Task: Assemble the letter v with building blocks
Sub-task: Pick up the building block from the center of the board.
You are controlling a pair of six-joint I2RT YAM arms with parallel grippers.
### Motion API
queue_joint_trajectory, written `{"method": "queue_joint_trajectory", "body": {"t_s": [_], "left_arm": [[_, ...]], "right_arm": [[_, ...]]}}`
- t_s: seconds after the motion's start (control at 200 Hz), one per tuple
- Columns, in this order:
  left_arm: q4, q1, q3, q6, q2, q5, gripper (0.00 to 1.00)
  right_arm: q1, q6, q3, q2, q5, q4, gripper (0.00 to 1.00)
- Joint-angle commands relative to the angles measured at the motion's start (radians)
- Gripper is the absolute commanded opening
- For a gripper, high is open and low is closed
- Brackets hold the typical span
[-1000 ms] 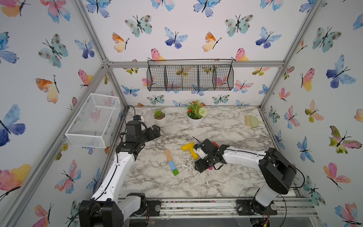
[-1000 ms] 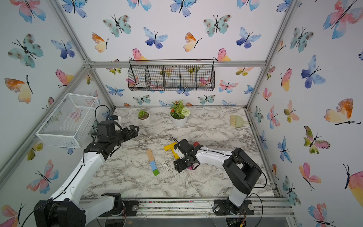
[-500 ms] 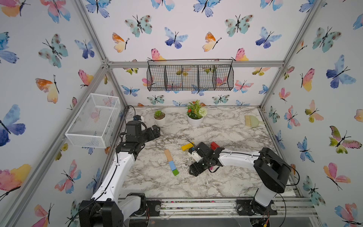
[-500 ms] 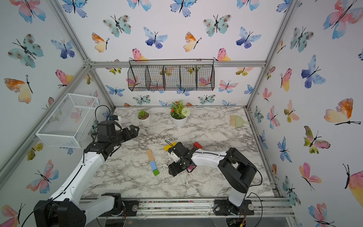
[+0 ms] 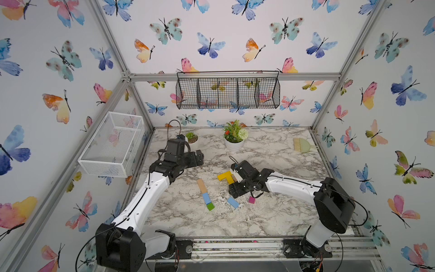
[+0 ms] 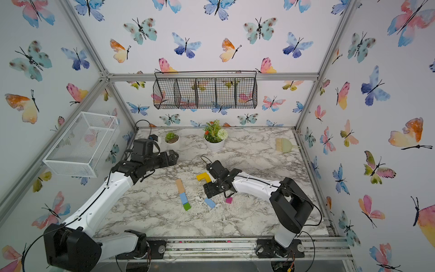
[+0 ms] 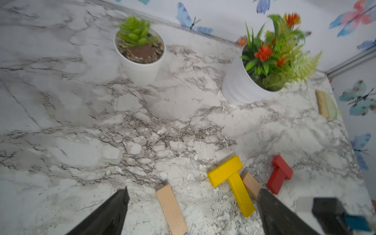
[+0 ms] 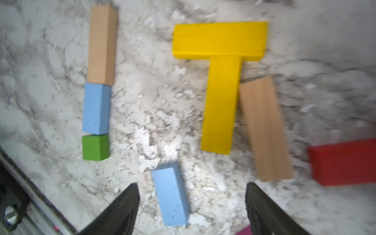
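- Butterfly wallpaper closes round a marble table [image 5: 270, 219]. In both top views a slanted row lies near its middle: tan bar [image 5: 201, 185], light blue bar [image 5: 206, 198] and green cube [image 5: 210, 206]. They touch end to end, with the cube nearest the front edge where the arms are mounted.
- In a top view the loose light blue block [image 6: 210, 202] lies near the green cube on its right-edge side, apart from it. The magenta cube [image 6: 228, 200] sits a little further toward that edge.
- In both top views the right pincer [image 5: 233, 192] stands just behind the loose light blue block. The left pincer [image 5: 199, 159] is over bare marble left of the middle, just behind the row's tan bar.
- Left wrist view: the left pincer's jaws stand wide apart with nothing between them. Beyond them lie the yellow T [image 7: 230, 179], made of two bars, and a second tan bar [image 7: 251, 185] touching its stem. The red blocks [image 7: 279, 174] are near these. Two potted plants [image 7: 240, 87] and a brush [image 7: 325, 105] stand by the back edge.
- Right wrist view: the right pincer's jaws are parted and grip nothing. The loose light blue block lies flat on the table between the fingertips [image 8: 134, 189], narrower than the gap. Further off are the row, the yellow T, the second tan bar slanting against its stem, and one of the red blocks.
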State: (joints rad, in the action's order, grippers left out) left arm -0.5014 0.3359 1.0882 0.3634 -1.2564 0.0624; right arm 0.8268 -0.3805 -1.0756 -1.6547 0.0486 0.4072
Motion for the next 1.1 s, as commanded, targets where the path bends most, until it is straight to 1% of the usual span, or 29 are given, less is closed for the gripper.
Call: {"method": "queue_joint_trajectory", "body": {"t_s": [0.0,0.165,0.24,0.36,0.496,0.646,0.761,0.836,0.926,1.096], "left_arm": [[-0.141,0.141,0.012,0.022,-0.012,-0.09,1.0],[-0.155,0.32,-0.063,0.127,0.027,-0.109,1.0],[-0.156,0.388,-0.098,0.177,0.044,-0.121,1.0],[-0.139,0.467,-0.143,0.242,0.052,-0.12,1.0],[-0.118,0.546,-0.165,0.293,0.037,-0.123,1.0],[-0.07,0.613,-0.187,0.336,0.004,-0.101,1.0],[-0.034,0.654,-0.208,0.368,-0.029,-0.08,1.0],[0.006,0.663,-0.239,0.387,-0.039,-0.056,1.0],[0.051,0.663,-0.284,0.406,-0.042,-0.039,1.0],[0.088,0.668,-0.312,0.424,-0.059,-0.028,1.0]], "right_arm": [[-0.098,0.013,0.04,0.059,-0.098,0.083,0.84],[-0.238,0.03,0.093,0.113,-0.099,0.085,0.85],[-0.309,0.039,0.12,0.133,-0.074,0.071,0.86],[-0.4,0.048,0.141,0.163,-0.055,0.052,0.87],[-0.441,0.055,0.133,0.18,-0.053,0.041,0.89],[-0.482,0.055,0.139,0.2,-0.043,0.025,0.91],[-0.492,0.055,0.145,0.211,-0.045,0.018,0.92],[-0.495,0.053,0.143,0.216,-0.051,0.021,0.93],[-0.498,0.048,0.148,0.228,-0.058,0.016,0.98],[-0.505,0.048,0.153,0.242,-0.061,0.01,0.98]]}}
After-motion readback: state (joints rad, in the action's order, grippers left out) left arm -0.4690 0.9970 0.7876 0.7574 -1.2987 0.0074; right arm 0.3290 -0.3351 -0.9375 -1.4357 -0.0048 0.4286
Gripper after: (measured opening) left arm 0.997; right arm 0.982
